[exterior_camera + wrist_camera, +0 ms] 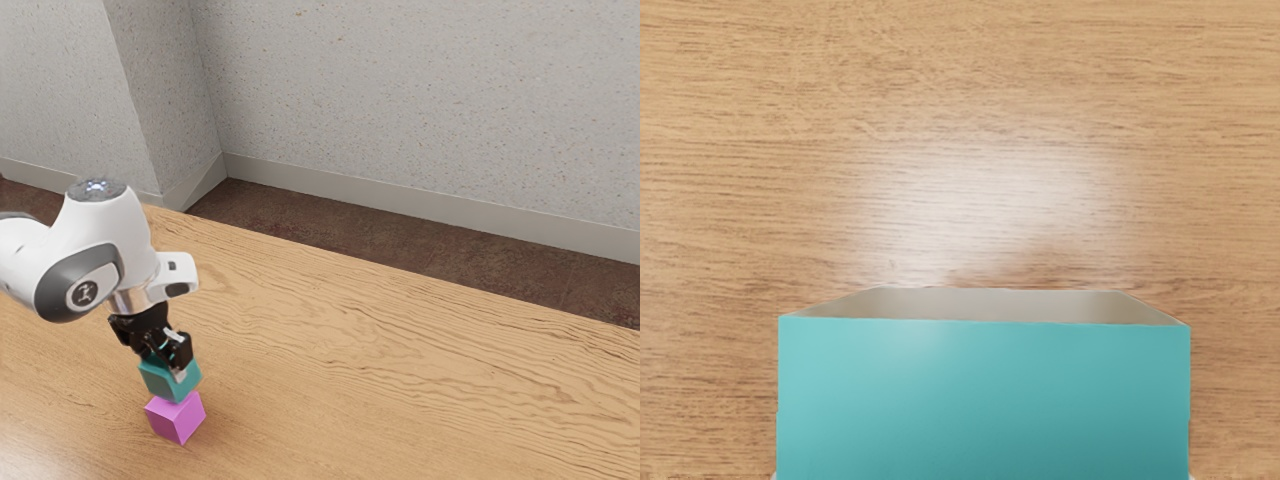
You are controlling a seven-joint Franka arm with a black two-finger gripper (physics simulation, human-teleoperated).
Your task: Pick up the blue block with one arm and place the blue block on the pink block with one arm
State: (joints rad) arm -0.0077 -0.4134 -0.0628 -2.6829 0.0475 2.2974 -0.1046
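Blue block (168, 379), teal in tone, sits low in the lower left of the exterior frame, directly on top of the pink block (175, 417); the seam between them is hard to make out, so I can't tell whether it is fully resting or a hair above; the blue block's corners are turned slightly off the pink block's; its top face is hidden behind the fingers (179, 356); gripper (165, 362) is narrow, clamped on the blue block's sides, with the far finger mostly hidden behind the block; in the wrist view the blue block (983, 400) is large and close under the hand, runs out of frame on its near side, and covers whatever is beneath it; a pale glare patch lies on the table (960, 120) beyond it; arm (85, 255) enters from the left edge of the exterior frame, cut off there, with the white elbow link bent over and the hand pointing straight down over the stack; table (400, 350) is bare wood to the right of the stack and toward the frame's right side, so there is wide open room there; the stack stands near the frame's bottom edge; the table's far edge runs diagonally from upper left to mid right; beyond it are dark floor (450, 250), a pale baseboard (420, 205) and a speckled wall (400, 90) with a corner jog at upper left.
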